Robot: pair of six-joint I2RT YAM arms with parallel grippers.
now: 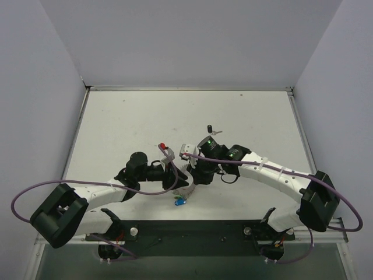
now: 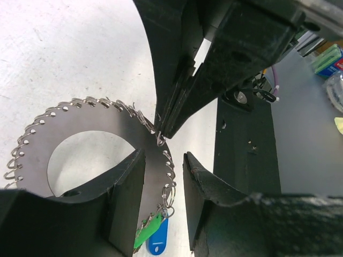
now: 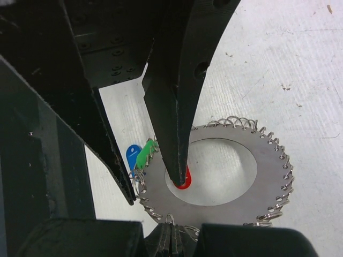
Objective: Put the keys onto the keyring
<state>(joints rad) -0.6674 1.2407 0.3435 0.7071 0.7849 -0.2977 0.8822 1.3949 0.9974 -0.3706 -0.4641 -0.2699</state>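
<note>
The keyring (image 2: 96,120) is a flat silvery disc with a wide hole and small wire loops round its rim (image 1: 185,190). My right gripper (image 3: 171,235) is shut on a rim loop, and its tip (image 2: 161,133) meets the ring's edge. My left gripper (image 2: 164,155) stands open astride the ring's band (image 3: 214,211), one finger (image 3: 177,107) over the hole and the other outside the rim. A green key (image 2: 147,233) and a blue key (image 2: 158,238) hang from rim loops. A red key (image 3: 185,181) shows through the hole and lies apart (image 1: 162,146). A black key (image 1: 210,128) lies farther back.
Pale walls (image 1: 41,87) close the white table (image 1: 128,116) on three sides. A dark base plate (image 1: 192,230) runs along the near edge. Purple cables (image 1: 35,189) loop off both arms. Coloured packets (image 2: 331,59) lie beyond the plate.
</note>
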